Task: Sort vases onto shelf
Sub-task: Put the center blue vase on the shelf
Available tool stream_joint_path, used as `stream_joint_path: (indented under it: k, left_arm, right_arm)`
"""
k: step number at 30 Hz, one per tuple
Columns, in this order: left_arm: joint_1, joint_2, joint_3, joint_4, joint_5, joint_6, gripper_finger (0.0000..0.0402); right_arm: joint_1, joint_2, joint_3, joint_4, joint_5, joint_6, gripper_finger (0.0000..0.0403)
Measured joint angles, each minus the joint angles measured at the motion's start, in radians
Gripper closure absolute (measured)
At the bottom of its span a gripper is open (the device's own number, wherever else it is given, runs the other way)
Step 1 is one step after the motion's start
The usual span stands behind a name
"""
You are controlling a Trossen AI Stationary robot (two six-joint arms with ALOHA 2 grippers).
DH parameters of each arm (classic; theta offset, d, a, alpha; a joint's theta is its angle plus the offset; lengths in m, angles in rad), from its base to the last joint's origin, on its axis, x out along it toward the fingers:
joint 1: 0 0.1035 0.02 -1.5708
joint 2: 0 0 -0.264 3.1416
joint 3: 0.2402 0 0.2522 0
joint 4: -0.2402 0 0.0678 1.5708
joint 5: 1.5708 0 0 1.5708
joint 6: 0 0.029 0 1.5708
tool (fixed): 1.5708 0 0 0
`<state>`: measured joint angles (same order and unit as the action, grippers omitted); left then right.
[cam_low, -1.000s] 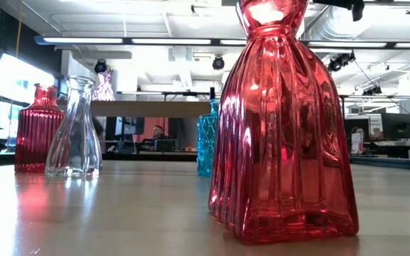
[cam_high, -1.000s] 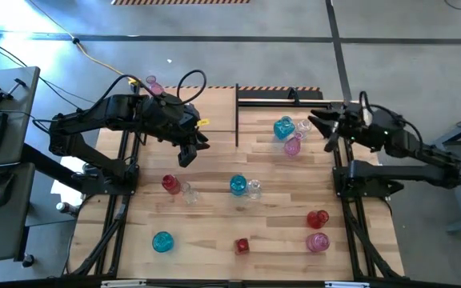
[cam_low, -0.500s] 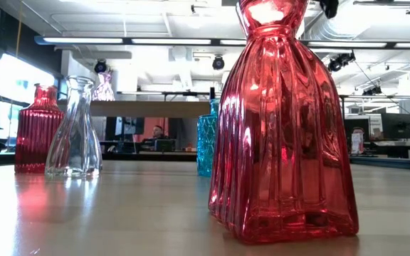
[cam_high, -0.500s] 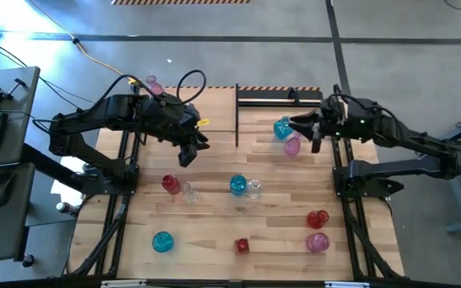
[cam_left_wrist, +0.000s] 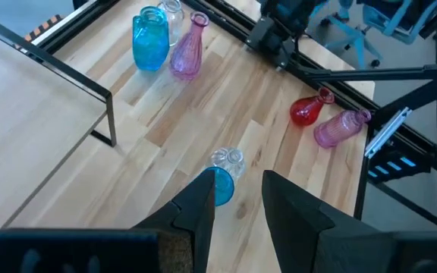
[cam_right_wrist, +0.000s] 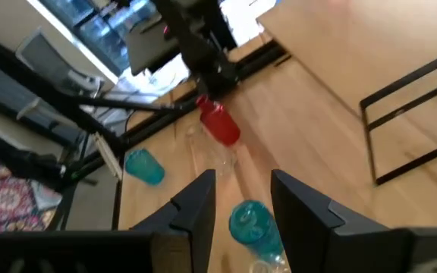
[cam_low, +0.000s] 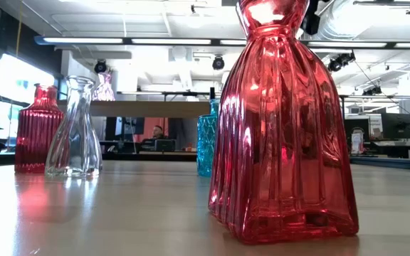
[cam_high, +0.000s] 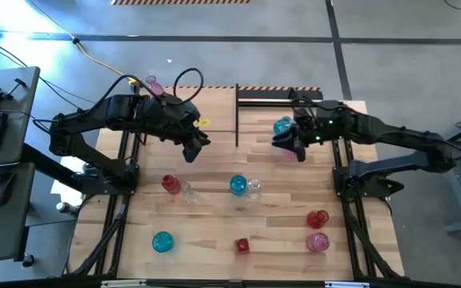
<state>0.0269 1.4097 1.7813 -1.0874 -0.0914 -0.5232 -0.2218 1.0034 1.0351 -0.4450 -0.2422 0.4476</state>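
Both of my grippers are empty. The left gripper (cam_left_wrist: 237,182) has its fingers a narrow gap apart with nothing between them, and the right gripper (cam_right_wrist: 243,178) is set the same way. From above, my left arm hovers over the shelf (cam_high: 218,120), near the edge that faces the open tabletop, with its wrist camera looking toward the middle of the table. A teal vase (cam_high: 238,186) and a clear vase (cam_high: 254,189) stand touching there, and I judge this pair to be the left arm's nearest pick. My right gripper hangs just beside the other teal vase (cam_high: 282,126), which stands in a small cluster beyond the shelf's black frame (cam_high: 237,120). The arm covers most of that cluster in the top view. The left wrist view shows a pink vase (cam_left_wrist: 188,49) and a clear one upright there too. One pink vase (cam_high: 152,82) already stands at the shelf's far corner, so the sorting has barely started. On the table a red vase (cam_high: 169,183) and a clear vase (cam_high: 189,192) stand on the left side, and a teal vase (cam_high: 162,241) and a ribbed red vase (cam_high: 242,246) stand near the front edge. A red vase (cam_high: 317,218) and a pink vase (cam_high: 317,242) stand upright at the right. Those two will probably need a neck grasp before placement. The narrow finger gap suits the necks, not the round bodies. The glass is smooth, and vases that touch may tip when a neighbour is lifted.
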Motion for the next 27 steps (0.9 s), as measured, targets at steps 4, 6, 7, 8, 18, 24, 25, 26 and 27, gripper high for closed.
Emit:
stream_joint_path:
  k: [4, 6, 7, 8, 18, 24, 25, 26, 27]
  left_arm:
    - [0.000, 0.000, 0.000, 0.000, -0.001, 0.000, 0.0301]
    - [0.000, 0.000, 0.000, 0.000, -0.001, 0.000, 0.0301]
    - [0.000, 0.000, 0.000, 0.000, -0.001, 0.000, 0.0301]
    - [0.000, 0.000, 0.000, 0.000, -0.001, 0.000, 0.0301]
    - [0.000, 0.000, 0.000, 0.000, -0.001, 0.043, 0.0301]
    - [-0.001, 0.000, 0.000, -0.001, 0.000, 0.045, 0.0301]
    - [-0.001, 0.000, 0.000, -0.001, 0.000, 0.045, 0.0301]
    - [-0.001, 0.000, 0.000, -0.001, 0.001, 0.046, 0.0301]
    - [-0.001, 0.000, 0.000, -0.001, 0.001, 0.051, 0.0301]
  right_arm:
    - [0.000, 0.040, 0.000, 0.000, -0.023, -0.001, 0.0286]
    - [0.000, 0.055, 0.000, 0.001, -0.029, 0.000, 0.0286]
    - [0.004, 0.064, 0.000, 0.001, -0.032, 0.002, 0.0286]
    - [0.009, 0.072, 0.000, 0.001, -0.032, 0.013, 0.0286]
    - [0.115, 0.158, 0.000, 0.068, -0.001, 0.091, 0.0286]
    - [0.152, 0.217, 0.000, 0.077, 0.044, 0.114, 0.0286]
    - [0.158, 0.225, 0.000, 0.078, 0.054, 0.121, 0.0286]
    - [0.163, 0.234, 0.000, 0.081, 0.064, 0.124, 0.0286]
    - [0.168, 0.243, 0.000, 0.089, 0.073, 0.126, 0.0286]
